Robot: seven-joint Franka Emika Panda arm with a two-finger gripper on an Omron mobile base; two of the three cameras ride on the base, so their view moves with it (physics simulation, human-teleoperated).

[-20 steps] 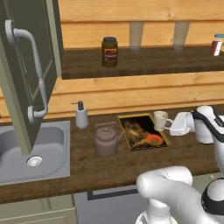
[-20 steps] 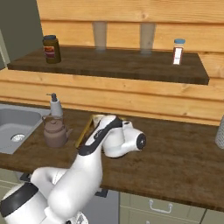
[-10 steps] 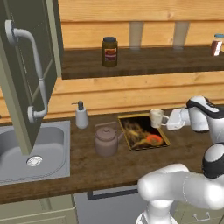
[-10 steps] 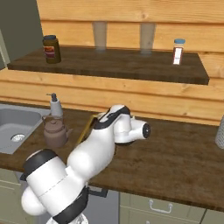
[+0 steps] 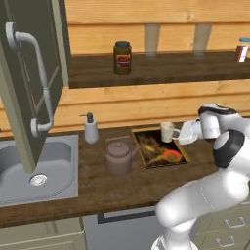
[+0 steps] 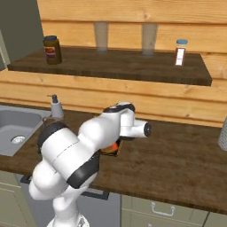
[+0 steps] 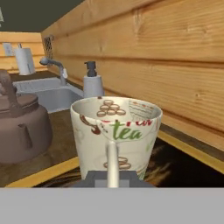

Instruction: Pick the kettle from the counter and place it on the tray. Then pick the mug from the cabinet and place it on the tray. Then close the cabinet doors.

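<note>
Your claw (image 5: 179, 134) is pinching the mug (image 5: 167, 131) by its handle, over the tray (image 5: 160, 150). The kettle (image 5: 117, 156) sits on the worktop (image 5: 122, 183) beside the tray.

The only readable lettering was the green word "tea", printed on the side of the cream-beige ceramic mug (image 7: 116, 135) just above its loop handle, with small brown biscuit-like motifs at about 12 and 6 o'clock of it.
</note>
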